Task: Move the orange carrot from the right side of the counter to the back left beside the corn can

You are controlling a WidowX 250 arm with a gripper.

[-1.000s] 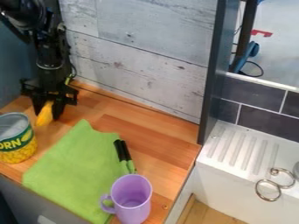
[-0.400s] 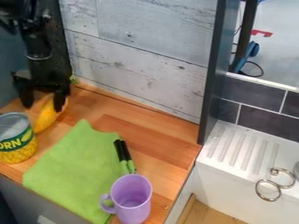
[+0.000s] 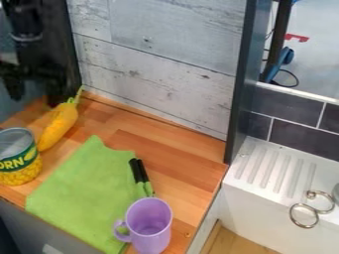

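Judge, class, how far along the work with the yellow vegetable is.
Done, it seems: the yellow vegetable lies on the wooden counter, beside the can. In hand: nothing; the open gripper hangs at the upper left, apart from it. Left: probably little for the vegetable; the green cloth and purple mug give no sign of further work.

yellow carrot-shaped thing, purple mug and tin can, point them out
Yellow carrot-shaped thing (image 3: 59,125): camera view, middle of its body.
Purple mug (image 3: 151,242): camera view, front of its outer wall.
Tin can (image 3: 19,160): camera view, label on its side.
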